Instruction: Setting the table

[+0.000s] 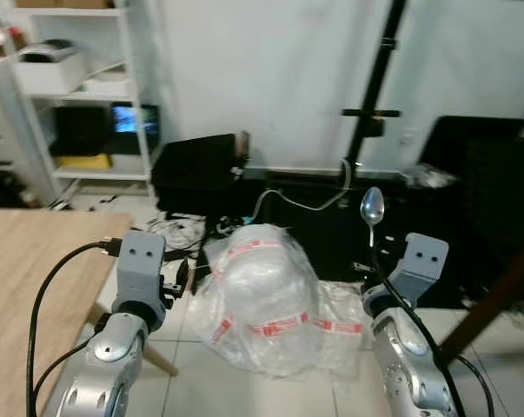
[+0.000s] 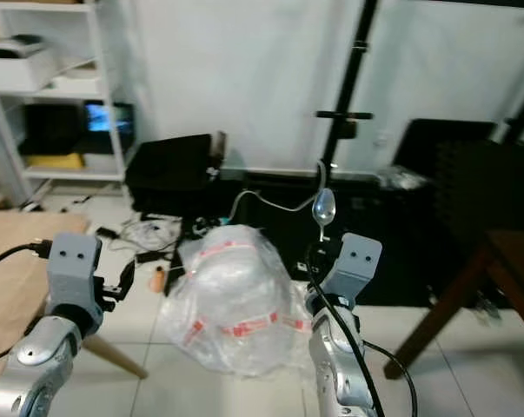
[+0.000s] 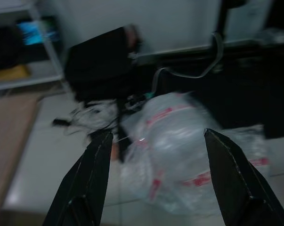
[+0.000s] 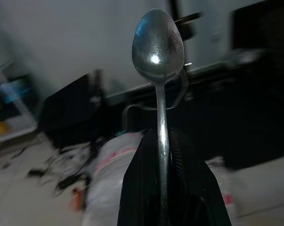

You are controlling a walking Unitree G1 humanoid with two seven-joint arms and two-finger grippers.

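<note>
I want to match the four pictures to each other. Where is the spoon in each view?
Left eye: spoon upright, right of centre, above the right claw.
Right eye: centre.
Left wrist: not in it.
Right wrist: upper middle, handle clamped between the black fingers.
Shared landmark: the clear plastic bag.

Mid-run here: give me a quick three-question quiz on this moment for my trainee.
1. True or false: the right gripper is shut on a spoon.
2. The left gripper is: A) open, B) shut on a fork, C) shut on a cup.
3. What lies on the floor between the two arms?

Key:
1. True; the spoon stands bowl up.
2. A; nothing is between its fingers.
3. A clear plastic bag with red markings.
</note>
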